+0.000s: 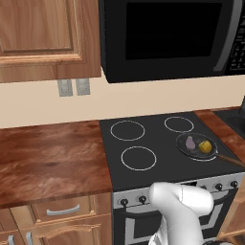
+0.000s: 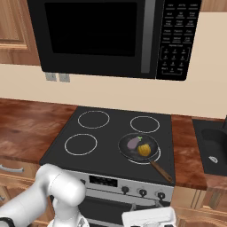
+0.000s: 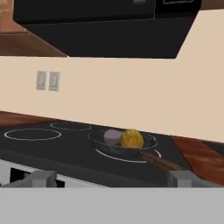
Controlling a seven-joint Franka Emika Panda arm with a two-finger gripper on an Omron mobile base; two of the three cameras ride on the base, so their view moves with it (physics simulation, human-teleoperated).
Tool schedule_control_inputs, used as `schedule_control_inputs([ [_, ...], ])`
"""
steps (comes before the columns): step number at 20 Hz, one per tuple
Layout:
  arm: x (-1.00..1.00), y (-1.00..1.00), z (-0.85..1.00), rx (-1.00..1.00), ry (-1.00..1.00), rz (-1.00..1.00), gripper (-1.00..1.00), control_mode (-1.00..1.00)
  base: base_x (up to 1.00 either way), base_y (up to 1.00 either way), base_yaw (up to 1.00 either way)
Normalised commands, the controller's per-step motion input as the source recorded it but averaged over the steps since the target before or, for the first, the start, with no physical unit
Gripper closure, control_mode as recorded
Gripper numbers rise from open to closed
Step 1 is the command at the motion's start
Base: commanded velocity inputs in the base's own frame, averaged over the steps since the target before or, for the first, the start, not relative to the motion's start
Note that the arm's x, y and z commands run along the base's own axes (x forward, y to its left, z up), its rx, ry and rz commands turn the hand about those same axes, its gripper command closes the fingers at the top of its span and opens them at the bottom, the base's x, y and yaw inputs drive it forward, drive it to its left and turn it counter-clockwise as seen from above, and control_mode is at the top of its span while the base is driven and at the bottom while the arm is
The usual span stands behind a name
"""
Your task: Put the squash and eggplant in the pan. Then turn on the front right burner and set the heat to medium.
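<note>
Sitting side by side in the pan [image 2: 138,147], the squash [image 2: 143,150] and the eggplant [image 2: 133,142] mark the first half of the job as done, judging by how things lie; what looks left is the knob work, turning on the front right burner [image 2: 156,156] and setting it to medium. The pan, a shallow dark grey round with a thin brown handle [image 2: 161,172] reaching back toward the stove's front edge, rests on that burner's white ring, which peeks out from under the pan's near rim on the black glass cooktop [image 2: 106,137]. Inside the pan, the squash is a small yellow-olive ball on the side nearer the handle, and the eggplant, a dull glossy purple with a touch of green at its stem, lies just beside it on the far side, the two close enough that contact cannot be ruled out. Below the pan, a row of dark knobs [image 2: 142,192] lines the stove's front panel; which one governs the burner cannot be read, and no glow shows in the ring. The claw [image 3: 111,178] hangs low in front of the stove, level with the cooktop and facing the pan, its two finger tips spread wide apart with nothing between them. A judgement only: the claw has to drop from the pan's level to the knob row before the heat can be set.
</note>
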Motion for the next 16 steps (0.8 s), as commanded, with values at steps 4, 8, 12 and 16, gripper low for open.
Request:
schedule_control_inputs([
  [4,0.13,0.0,-0.12,0.0,0.0,0.0,-1.0,-1.0,0.0,0.0,0.0],
  [8,0.09,0.0,-0.13,0.0,0.0,0.0,-1.0,-1.0,0.0,0.0,0.0],
  [12,0.12,0.0,-0.14,0.0,0.0,0.0,-1.0,-1.0,0.0,0.0,0.0],
  [16,0.11,0.0,-0.12,0.0,0.0,0.0,-1.0,-1.0,0.0,0.0,0.0],
])
